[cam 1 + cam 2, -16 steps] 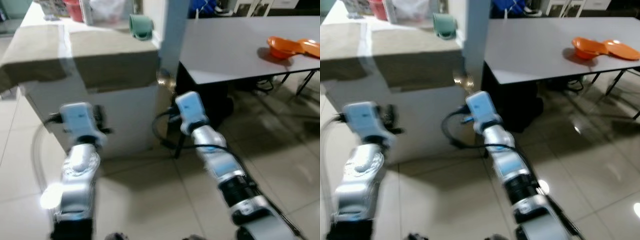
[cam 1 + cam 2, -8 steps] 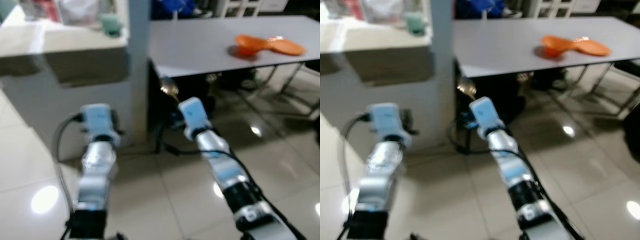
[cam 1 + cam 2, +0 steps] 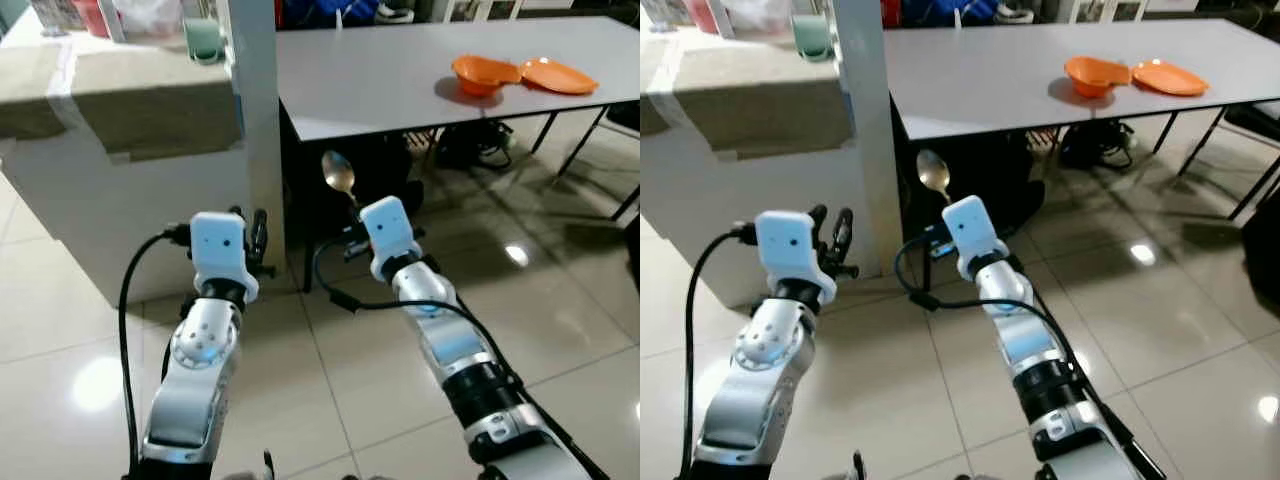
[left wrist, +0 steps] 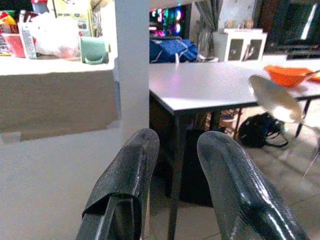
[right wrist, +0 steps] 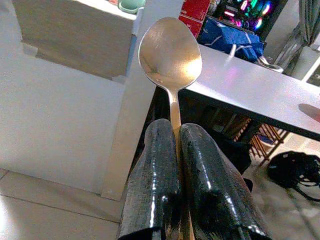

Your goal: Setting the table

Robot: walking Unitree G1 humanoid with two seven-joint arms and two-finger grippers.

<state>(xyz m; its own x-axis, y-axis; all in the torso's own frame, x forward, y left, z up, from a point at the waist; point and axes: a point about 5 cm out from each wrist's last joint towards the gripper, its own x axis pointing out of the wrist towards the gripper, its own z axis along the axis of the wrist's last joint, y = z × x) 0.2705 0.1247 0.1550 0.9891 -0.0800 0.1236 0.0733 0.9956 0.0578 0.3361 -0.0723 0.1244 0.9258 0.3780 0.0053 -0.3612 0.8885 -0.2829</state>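
My right gripper (image 5: 176, 131) is shut on the handle of a metal spoon (image 5: 170, 52), whose bowl sticks up ahead of the fingers; the spoon (image 3: 339, 174) hangs in the air just short of the grey table's near left corner. The grey table (image 3: 400, 85) stretches away to the right, with an orange bowl (image 3: 482, 73) and an orange plate (image 3: 558, 76) at its far right end. My left gripper (image 4: 175, 145) is open with nothing between its fingers, held low on the left in front of a white counter (image 3: 120, 200).
A white pillar (image 3: 254, 110) stands between the counter and the table. On the counter top sit a green mug (image 3: 203, 40) and a red container (image 3: 94, 16). Glossy floor tiles (image 3: 560, 300) lie open to the right; a black bag (image 3: 1095, 140) lies under the table.
The whole view has swung to the right, from the counter toward the table, and sharpened. Both arms have moved; the spoon stays in my right gripper.
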